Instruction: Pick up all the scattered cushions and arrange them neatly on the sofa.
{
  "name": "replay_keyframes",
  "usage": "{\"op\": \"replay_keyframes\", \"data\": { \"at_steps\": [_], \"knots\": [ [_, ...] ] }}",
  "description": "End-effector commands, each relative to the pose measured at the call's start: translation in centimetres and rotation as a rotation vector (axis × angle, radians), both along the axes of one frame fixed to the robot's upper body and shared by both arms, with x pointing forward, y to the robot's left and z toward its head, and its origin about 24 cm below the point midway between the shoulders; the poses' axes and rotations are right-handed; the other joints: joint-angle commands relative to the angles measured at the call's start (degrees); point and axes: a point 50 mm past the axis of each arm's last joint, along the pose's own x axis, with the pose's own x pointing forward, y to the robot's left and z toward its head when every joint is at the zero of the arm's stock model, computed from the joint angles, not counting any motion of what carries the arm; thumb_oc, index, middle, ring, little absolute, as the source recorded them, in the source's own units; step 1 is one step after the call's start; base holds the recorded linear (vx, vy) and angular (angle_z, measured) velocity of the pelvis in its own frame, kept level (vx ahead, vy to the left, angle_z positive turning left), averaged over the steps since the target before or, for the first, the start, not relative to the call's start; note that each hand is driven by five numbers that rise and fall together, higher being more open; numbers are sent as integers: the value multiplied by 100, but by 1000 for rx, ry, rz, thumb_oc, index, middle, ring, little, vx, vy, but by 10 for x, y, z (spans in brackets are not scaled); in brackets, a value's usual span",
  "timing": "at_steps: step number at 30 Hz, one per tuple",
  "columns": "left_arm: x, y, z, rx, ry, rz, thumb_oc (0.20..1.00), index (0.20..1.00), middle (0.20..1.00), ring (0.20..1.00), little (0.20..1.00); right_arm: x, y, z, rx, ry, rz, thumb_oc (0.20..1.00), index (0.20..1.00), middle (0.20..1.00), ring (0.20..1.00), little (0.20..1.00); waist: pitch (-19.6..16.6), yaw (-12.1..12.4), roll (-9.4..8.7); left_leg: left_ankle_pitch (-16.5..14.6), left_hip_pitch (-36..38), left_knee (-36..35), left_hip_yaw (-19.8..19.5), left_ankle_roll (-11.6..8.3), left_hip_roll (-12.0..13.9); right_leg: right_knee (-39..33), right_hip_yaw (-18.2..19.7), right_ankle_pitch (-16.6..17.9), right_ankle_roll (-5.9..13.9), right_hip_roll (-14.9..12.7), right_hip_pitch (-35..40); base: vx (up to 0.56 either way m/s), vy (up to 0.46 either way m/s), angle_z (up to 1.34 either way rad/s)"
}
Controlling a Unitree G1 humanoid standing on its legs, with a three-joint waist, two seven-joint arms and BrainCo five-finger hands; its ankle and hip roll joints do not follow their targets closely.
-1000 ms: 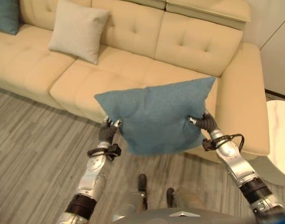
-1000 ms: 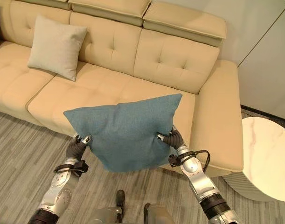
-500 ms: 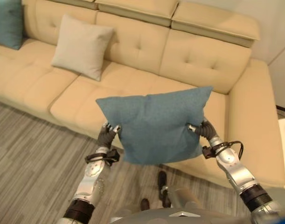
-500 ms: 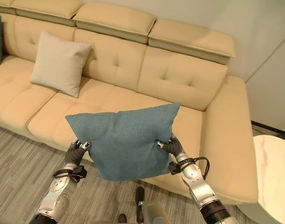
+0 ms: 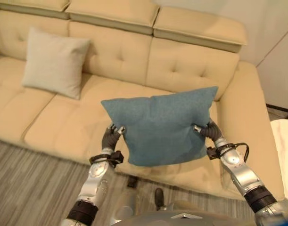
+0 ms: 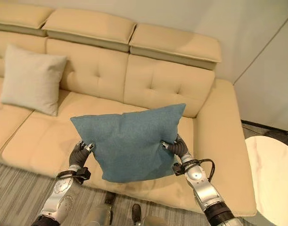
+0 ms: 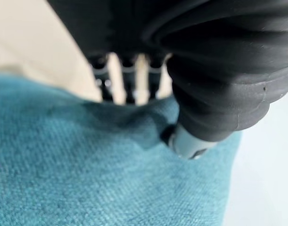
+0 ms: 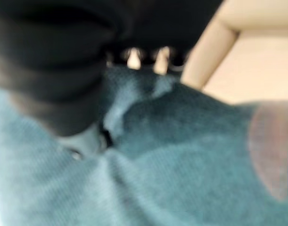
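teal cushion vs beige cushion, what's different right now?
The teal cushion is held in the air, pinched at its sides by the left hand and right hand; the beige cushion leans on the sofa backrest. Colour differs: teal against beige. Both are square and plain.

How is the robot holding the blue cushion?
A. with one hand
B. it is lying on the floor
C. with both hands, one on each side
C: the left hand and right hand each pinch a side edge of the blue cushion, held up over the sofa.
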Motion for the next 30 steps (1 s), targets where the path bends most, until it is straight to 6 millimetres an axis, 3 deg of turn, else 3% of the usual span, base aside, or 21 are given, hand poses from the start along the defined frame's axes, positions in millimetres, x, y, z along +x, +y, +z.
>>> {"op": "replay_keyframes", "data": {
  "at_steps": [1,6,8,12,14,16,18,23,30],
  "knots": [
    [18,-16,58,13,-301,-128,200,200,200,200,200,16,22,51,127,-259,64,200,200,200,200,200,-253,232,-221,-376,3,426,395,-39,-190,955,-99,-339,744,-743,-233,104,224,-50],
    [18,-10,60,38,-308,-111,200,200,200,200,200,21,32,55,134,-277,85,200,200,200,200,200,-228,335,-169,-614,210,484,815,189,-239,1457,-38,14,1035,-992,-538,43,194,-61],
    [17,-6,61,53,-312,-97,200,200,200,200,200,22,36,56,141,-280,93,200,200,200,200,200,-212,367,-119,-676,266,499,913,235,-207,1674,-241,89,1056,-1102,-692,19,123,-51],
    [16,0,62,69,-318,-70,200,200,200,200,200,24,41,55,140,-275,108,200,200,200,200,200,-239,424,-125,-742,450,339,1064,217,-176,1060,-803,152,1042,-1230,-727,29,36,-53],
    [15,5,63,73,-320,-40,200,200,200,200,200,24,40,54,140,-270,113,200,200,200,200,200,-234,394,-140,-742,468,378,1107,179,-159,876,-981,253,1051,-1216,-774,49,-11,-32],
    [14,3,60,65,-314,-45,200,200,200,200,200,22,35,53,124,-265,107,200,200,200,200,200,-276,330,-163,-709,539,260,1044,150,-151,706,-753,159,974,-1085,-663,82,-31,-2],
    [12,5,57,60,-302,-35,200,200,200,200,200,22,33,55,123,-271,99,200,200,200,200,200,-336,355,-170,-707,664,126,1120,125,-103,533,-949,184,959,-1129,-533,116,-66,11],
    [13,8,55,76,-282,-29,200,200,200,200,200,22,26,57,98,-272,88,200,200,200,200,200,-447,298,-171,-643,834,-155,1048,78,-42,237,-997,147,917,-1047,-308,126,-63,7],
    [34,9,73,105,-342,6,200,200,200,200,200,37,30,78,63,-342,97,200,200,200,200,200,-504,284,-154,-450,868,-569,998,6,50,-109,-1038,163,891,-949,-252,85,-41,8]
  ]
}}
